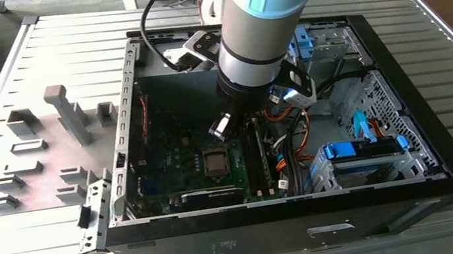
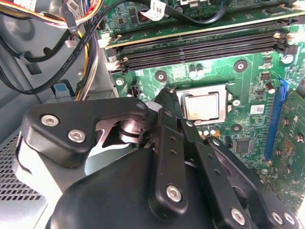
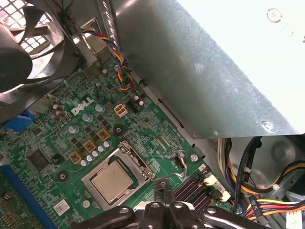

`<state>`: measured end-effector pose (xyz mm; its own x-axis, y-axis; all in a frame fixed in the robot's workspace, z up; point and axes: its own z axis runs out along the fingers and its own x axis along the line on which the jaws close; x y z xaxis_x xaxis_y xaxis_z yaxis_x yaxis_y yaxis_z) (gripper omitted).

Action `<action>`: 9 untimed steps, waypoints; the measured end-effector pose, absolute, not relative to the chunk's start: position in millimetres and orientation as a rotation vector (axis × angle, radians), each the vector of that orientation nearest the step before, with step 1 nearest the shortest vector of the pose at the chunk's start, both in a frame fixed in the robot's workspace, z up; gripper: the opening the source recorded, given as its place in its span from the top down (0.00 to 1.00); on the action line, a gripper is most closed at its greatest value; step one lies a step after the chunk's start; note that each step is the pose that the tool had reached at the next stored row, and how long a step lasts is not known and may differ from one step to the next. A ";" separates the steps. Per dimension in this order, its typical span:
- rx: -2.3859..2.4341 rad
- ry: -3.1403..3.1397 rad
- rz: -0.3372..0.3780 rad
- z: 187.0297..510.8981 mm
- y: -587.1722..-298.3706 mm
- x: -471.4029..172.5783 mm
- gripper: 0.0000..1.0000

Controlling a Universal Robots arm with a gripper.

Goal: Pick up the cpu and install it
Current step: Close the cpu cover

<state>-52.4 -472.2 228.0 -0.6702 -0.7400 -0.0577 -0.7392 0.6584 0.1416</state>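
The cpu (image 2: 201,105) already lies flat in its socket frame (image 3: 106,164) on the motherboard (image 3: 71,143), seen in both wrist views. The pincer (image 3: 163,193) hangs just above and beside it, inside the computer case (image 1: 292,214). It carries nothing, and its fingers are together.

What could go wrong: if the arm moves sideways at this height, the pincer may perhaps catch the socket frame or the memory slots (image 2: 200,45) close by, and push the chip out of its seat. The bundle of coloured cables (image 3: 121,64) is near and could snag. Free room is mostly upward; the case walls and the metal box (image 3: 200,71) limit the sides.
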 end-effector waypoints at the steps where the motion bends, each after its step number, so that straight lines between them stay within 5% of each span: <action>1: 1.274 -2.856 -0.240 228.3 -472.1 -52.4 0.89; 9: 1.277 -2.861 -0.237 228.9 -474.2 -54.8 0.89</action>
<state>-54.8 -474.2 228.9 -0.6697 -0.7401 -0.0614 -0.7401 0.6583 0.1374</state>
